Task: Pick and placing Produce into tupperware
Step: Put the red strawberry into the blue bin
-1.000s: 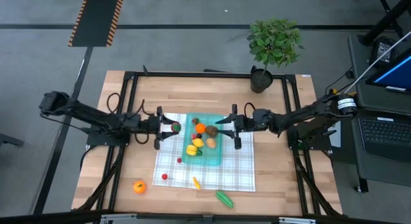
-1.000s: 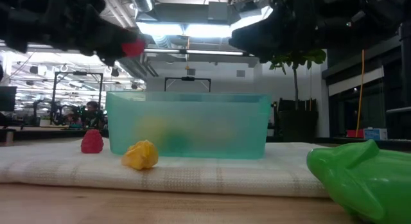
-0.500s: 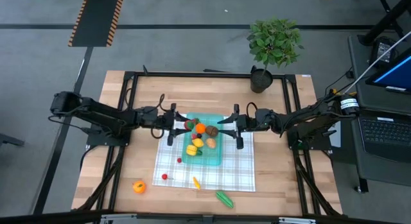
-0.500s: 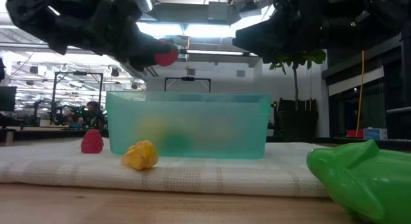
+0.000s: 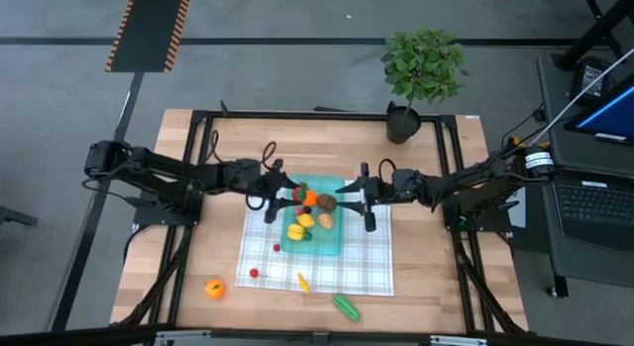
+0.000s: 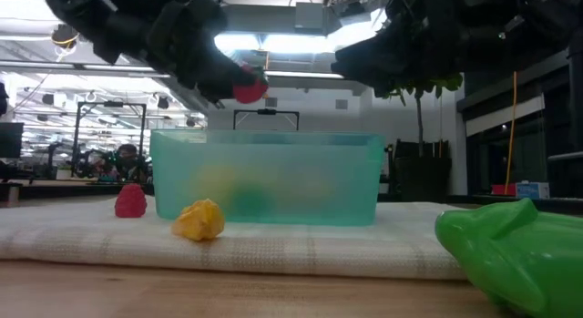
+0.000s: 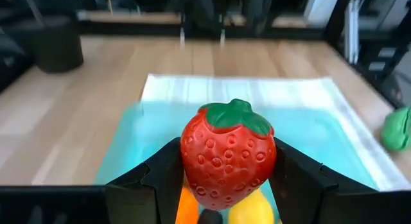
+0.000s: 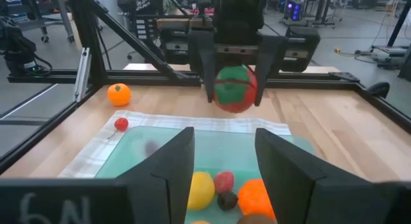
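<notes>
You get even, bright overhead light in the top-down view, with only soft shadows on the table (image 5: 451,277). At table height the ceiling lights (image 6: 273,40) glare behind dark, silhouetted arms, and the near green toy (image 6: 515,254) is blurred. Your left wrist camera keeps the strawberry (image 7: 228,153) sharp while the background goes soft.

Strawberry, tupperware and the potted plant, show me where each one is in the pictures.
strawberry (image 7: 228,153): left wrist view, on its red body, held between the left gripper's fingers.
tupperware (image 6: 355,186): low view, on its teal front wall.
potted plant (image 5: 424,64): high view, on its green leaves.
</notes>
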`<action>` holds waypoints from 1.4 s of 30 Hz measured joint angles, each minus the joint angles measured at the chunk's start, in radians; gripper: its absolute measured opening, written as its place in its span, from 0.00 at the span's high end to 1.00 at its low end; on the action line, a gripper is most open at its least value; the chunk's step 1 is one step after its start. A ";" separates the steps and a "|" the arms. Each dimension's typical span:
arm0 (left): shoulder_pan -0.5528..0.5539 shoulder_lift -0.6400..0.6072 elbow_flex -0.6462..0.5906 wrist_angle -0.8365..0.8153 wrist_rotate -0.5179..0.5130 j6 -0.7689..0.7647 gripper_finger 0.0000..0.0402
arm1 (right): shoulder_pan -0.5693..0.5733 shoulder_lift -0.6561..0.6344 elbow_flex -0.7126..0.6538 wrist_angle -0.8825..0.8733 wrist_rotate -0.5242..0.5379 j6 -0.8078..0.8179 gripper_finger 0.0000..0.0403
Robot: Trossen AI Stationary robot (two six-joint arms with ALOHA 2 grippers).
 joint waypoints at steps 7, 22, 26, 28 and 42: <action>0.000 0.000 0.094 -0.249 0.000 0.003 0.54 | 0.018 0.000 0.000 -0.006 0.000 0.003 0.59; 0.000 0.048 0.136 -0.342 -0.007 0.008 0.54 | 0.032 0.000 0.001 -0.043 0.000 0.048 0.59; 0.000 0.119 0.136 -0.323 -0.007 0.016 0.54 | 0.032 0.000 0.001 -0.044 0.000 0.048 0.59; 0.000 0.150 0.136 -0.314 -0.007 0.017 0.54 | 0.032 0.000 0.001 -0.046 0.000 0.048 0.59; 0.000 0.206 0.136 -0.302 -0.045 0.012 0.44 | 0.032 0.000 0.001 -0.050 0.000 0.045 0.59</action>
